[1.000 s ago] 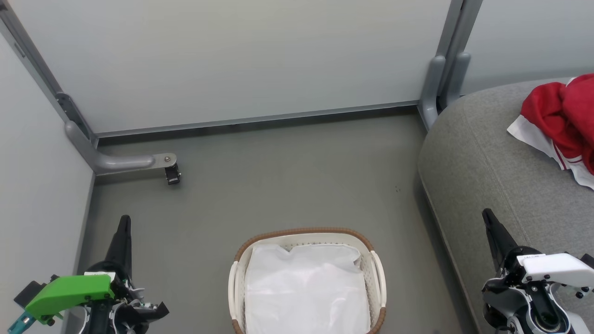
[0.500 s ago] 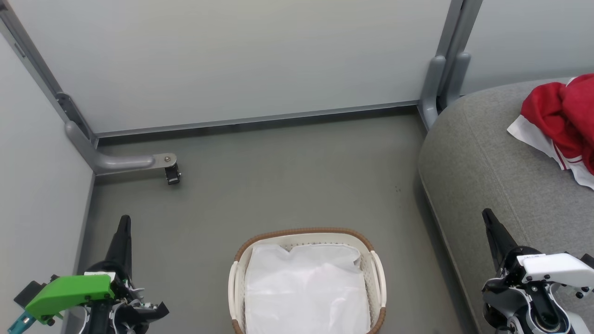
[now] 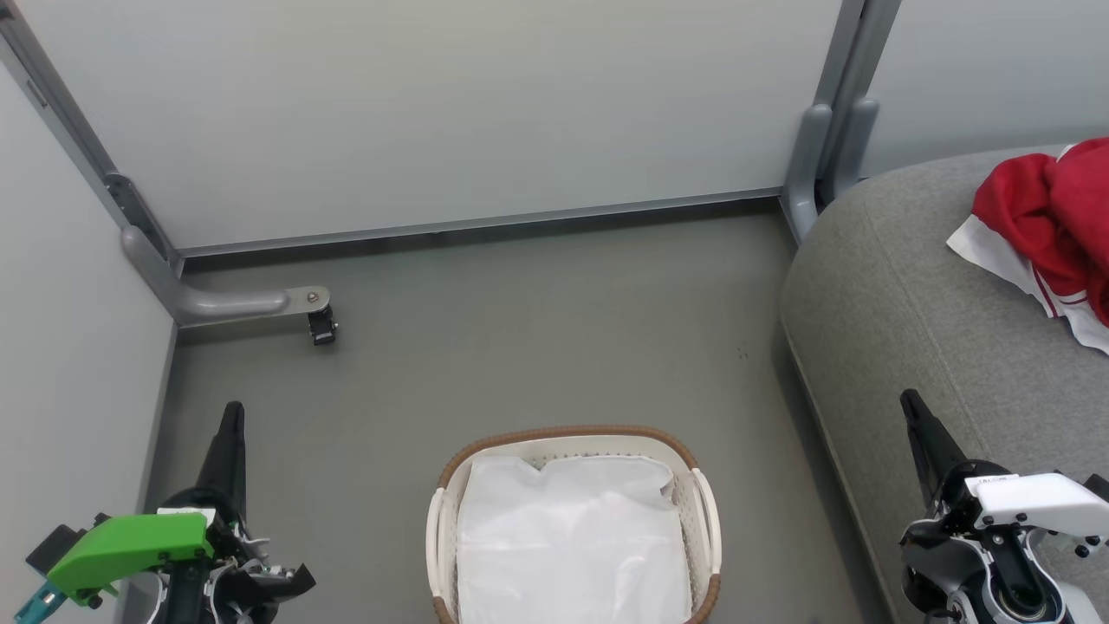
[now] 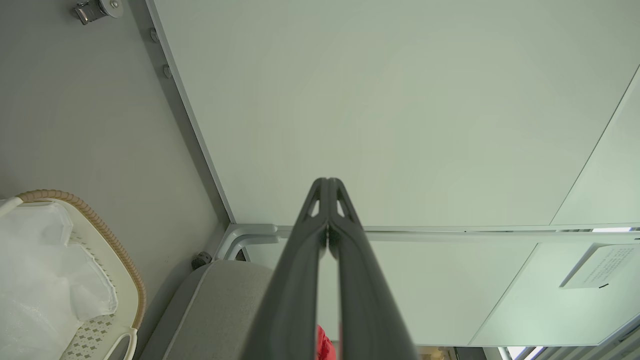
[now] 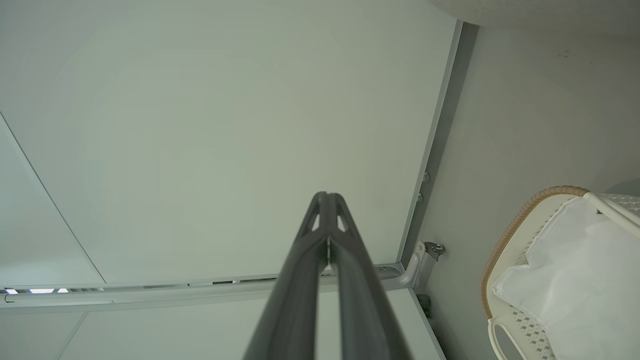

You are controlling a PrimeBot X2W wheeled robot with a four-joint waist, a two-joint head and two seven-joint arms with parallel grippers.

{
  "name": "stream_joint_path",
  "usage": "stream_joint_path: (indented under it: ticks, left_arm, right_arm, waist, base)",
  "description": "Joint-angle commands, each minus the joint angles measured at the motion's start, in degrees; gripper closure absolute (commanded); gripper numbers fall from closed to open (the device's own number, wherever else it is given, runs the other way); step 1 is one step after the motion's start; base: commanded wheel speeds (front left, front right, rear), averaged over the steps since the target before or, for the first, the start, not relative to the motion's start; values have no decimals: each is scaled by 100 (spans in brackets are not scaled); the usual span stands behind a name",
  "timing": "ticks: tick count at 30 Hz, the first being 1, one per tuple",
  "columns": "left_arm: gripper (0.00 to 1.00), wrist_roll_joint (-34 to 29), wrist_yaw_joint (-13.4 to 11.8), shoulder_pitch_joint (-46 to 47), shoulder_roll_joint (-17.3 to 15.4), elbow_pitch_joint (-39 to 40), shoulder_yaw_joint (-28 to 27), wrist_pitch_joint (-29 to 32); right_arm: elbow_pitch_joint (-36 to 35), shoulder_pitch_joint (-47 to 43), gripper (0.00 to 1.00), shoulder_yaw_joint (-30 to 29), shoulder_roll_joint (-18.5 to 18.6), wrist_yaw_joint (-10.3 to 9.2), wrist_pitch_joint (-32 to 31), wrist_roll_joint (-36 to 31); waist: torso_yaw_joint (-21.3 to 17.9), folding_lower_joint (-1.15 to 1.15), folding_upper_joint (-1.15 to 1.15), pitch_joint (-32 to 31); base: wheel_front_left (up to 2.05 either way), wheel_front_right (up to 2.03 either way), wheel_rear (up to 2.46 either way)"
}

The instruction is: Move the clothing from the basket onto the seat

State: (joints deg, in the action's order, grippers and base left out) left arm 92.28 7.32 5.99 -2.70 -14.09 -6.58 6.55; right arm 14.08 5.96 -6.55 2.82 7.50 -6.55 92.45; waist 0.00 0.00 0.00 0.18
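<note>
Pressing the two dark fingers of the left gripper flat together, tip to tip, pinching nothing. Doing the same with the right gripper: fingers closed against each other, empty. Pointing both forward toward the pale wall panel, hanging above the grey floor.

Sitting between the two grippers, a little behind their tips and touching neither: the basket, brown rim toward the wall. Lying inside it, a crumpled white liner sheet, covering the bottom.

Spreading just beside the right gripper, on its outer side: the grey seat, its rounded corner reaching toward the post.

Lying on the seat, ahead of the right gripper and further to its right, well apart from its tips: the clothing, red, bunched, white band showing along the near edge.

Standing ahead of the left gripper, near the wall foot: a small black caster on a grey bracket.
</note>
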Motion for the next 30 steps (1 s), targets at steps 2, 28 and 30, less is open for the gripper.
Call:
stream_joint_path:
  ticks: [2,28,30]
  left_arm:
    - [100,21,35,55,-34,10,-6,19]
    - [100,21,35,55,-34,11,-5,18]
    - [100,21,35,55,-34,11,-5,18]
  right_arm:
    - [-18,44,100,-14,18,-2,-19,-12]
    - [-18,44,100,-15,17,-2,-21,-14]
    - [-18,44,100,-15,17,-2,-21,-14]
  waist:
    - [0,0,0,0]
    - [0,0,0,0]
    - [0,0,0,0]
  base:
    - [0,0,0]
    - [0,0,0]
    - [0,0,0]
